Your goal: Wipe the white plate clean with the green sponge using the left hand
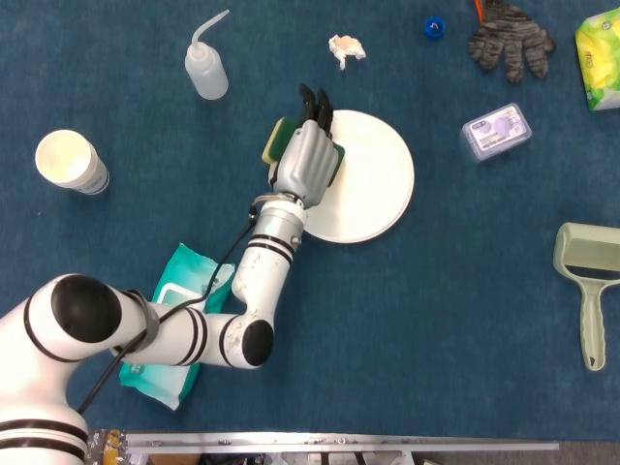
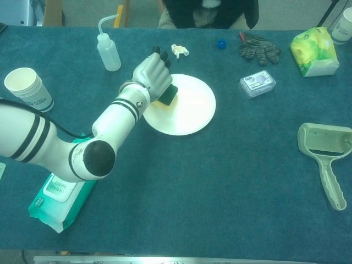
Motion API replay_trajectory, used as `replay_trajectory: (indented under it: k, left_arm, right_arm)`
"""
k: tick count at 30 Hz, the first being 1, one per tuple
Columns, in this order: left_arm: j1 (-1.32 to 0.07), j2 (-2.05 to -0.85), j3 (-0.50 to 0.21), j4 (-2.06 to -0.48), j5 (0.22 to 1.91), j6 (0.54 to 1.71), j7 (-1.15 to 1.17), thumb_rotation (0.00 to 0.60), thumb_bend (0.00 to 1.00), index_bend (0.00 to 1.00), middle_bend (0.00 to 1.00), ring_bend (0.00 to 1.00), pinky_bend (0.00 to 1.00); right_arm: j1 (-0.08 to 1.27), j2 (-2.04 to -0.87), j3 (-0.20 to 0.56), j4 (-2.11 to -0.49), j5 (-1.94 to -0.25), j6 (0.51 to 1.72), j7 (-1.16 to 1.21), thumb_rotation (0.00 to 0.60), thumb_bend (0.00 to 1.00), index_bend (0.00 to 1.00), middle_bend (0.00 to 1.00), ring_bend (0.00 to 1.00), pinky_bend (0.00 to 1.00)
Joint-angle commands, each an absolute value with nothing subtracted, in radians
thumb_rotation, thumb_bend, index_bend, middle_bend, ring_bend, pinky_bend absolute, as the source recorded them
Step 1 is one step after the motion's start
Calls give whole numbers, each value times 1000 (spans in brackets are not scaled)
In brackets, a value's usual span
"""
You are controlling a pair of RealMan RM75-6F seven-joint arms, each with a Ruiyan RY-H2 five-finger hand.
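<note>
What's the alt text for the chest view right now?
The robot's left hand presses a green sponge onto the left edge of a round white plate on a blue table; a clear squeeze bottle stands behind.

Squeeze bottle [image 1: 205, 66] and crumpled tissue [image 1: 346, 48] (both near) flank the plate's [image 1: 373, 184] far side.

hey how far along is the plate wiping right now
Done: the left hand already grips the green sponge and has it down on the white plate. In hand: the sponge sits at the plate's left edge, partly overhanging the rim. Left: the centre and right side, though no dirt shows there, so I can't tell how much wiping remains.
</note>
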State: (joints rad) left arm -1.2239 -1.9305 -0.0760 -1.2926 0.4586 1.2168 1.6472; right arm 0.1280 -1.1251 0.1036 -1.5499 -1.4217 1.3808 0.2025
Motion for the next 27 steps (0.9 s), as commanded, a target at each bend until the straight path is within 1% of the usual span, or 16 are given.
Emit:
replay_trajectory:
  k: [1, 13, 17, 27]
  left_arm:
    - [-1215, -1923, -72, -1293, 462, 1219, 1644, 594, 298, 473, 88, 0, 18]
    - [-1168, -1873, -57, -1312, 482, 1236, 1627, 596, 298, 473, 88, 0, 18]
    - [-1150, -1844, -63, -1337, 489, 1251, 1608, 596, 299, 473, 88, 0, 17]
    - [-1094, -1738, -62, -1471, 536, 1302, 1535, 598, 298, 473, 87, 0, 18]
  right_arm:
    - [128, -1125, 104, -1552, -1422, 1381, 199, 600, 388, 422, 394, 244, 450]
    - [133, -1125, 104, -1568, -1426, 1382, 182, 600, 388, 419, 394, 244, 450]
    - [135, -1127, 104, -1571, -1428, 1379, 179, 600, 388, 418, 394, 244, 450]
    - [143, -1133, 99, -1572, -1438, 1371, 179, 600, 388, 414, 394, 244, 450]
